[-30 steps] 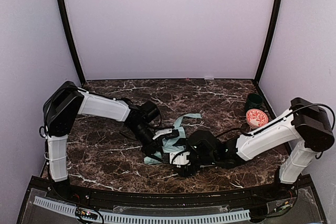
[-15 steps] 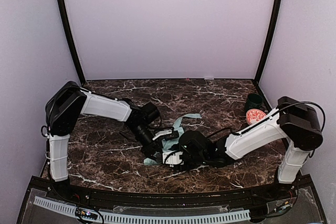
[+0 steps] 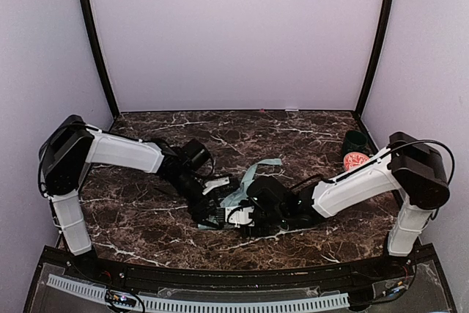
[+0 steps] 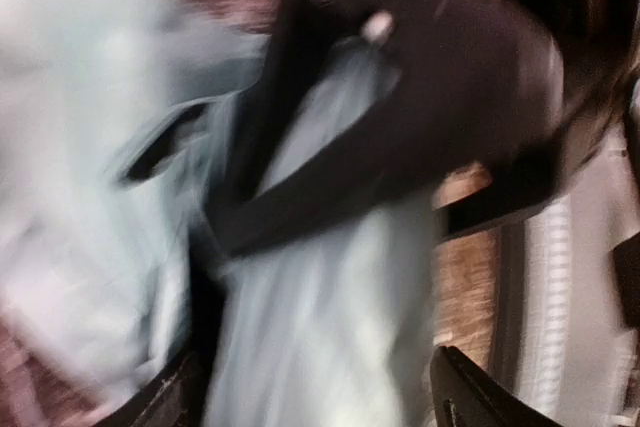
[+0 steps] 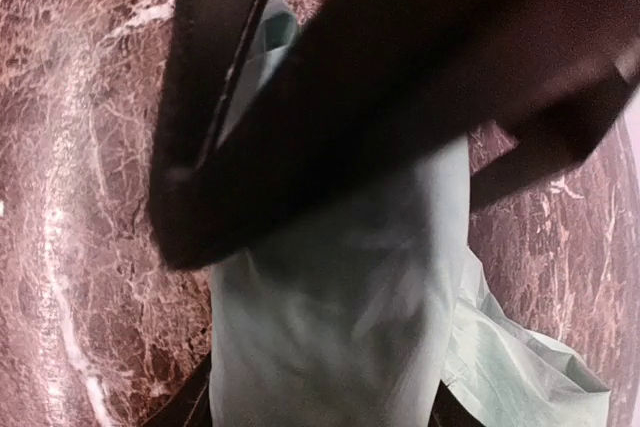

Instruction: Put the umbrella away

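The umbrella [image 3: 250,176], a pale mint-green bundle with a loose flap, lies on the dark marble table [image 3: 146,214] between the two arms. My left gripper [image 3: 211,199] is at its left end. In the blurred left wrist view the left gripper [image 4: 315,379] stands open, with the mint fabric [image 4: 320,317] lying loose between the fingers. My right gripper [image 3: 239,214] meets the bundle from the right. In the right wrist view the right gripper [image 5: 320,402] is shut on the umbrella [image 5: 340,317], whose fabric fills the jaws. A dark blurred shape crosses above the fabric in both wrist views.
A dark green cup [image 3: 357,140] and an orange-and-white patterned bowl [image 3: 357,160] stand at the right edge of the table, close to the right arm's elbow. Pale walls enclose the table on three sides.
The right gripper slid left onto the umbrella and closed on it. The left gripper has opened, and the left arm's shoulder and elbow have swung left.
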Controlling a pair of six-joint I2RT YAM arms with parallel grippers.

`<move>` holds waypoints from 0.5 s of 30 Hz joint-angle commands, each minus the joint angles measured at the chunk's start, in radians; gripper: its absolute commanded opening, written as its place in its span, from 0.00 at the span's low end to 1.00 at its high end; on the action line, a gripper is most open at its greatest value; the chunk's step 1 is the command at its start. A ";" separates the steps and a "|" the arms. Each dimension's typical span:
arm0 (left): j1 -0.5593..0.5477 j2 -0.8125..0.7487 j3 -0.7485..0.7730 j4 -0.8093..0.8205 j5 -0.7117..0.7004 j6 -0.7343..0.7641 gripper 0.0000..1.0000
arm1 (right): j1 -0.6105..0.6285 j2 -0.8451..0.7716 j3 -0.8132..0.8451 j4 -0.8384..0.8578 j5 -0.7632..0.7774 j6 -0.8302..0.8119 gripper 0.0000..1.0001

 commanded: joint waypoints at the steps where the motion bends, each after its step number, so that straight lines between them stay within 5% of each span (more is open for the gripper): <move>1: 0.009 -0.145 -0.137 0.202 -0.293 -0.050 0.81 | -0.052 0.048 0.025 -0.214 -0.122 0.175 0.11; 6: 0.009 -0.329 -0.245 0.302 -0.441 -0.096 0.81 | -0.076 0.057 0.034 -0.274 -0.206 0.245 0.11; 9: 0.009 -0.471 -0.364 0.407 -0.486 -0.072 0.99 | -0.093 0.068 0.043 -0.295 -0.246 0.274 0.09; 15: -0.044 -0.689 -0.513 0.500 -0.387 0.137 0.90 | -0.155 0.103 0.093 -0.385 -0.423 0.330 0.09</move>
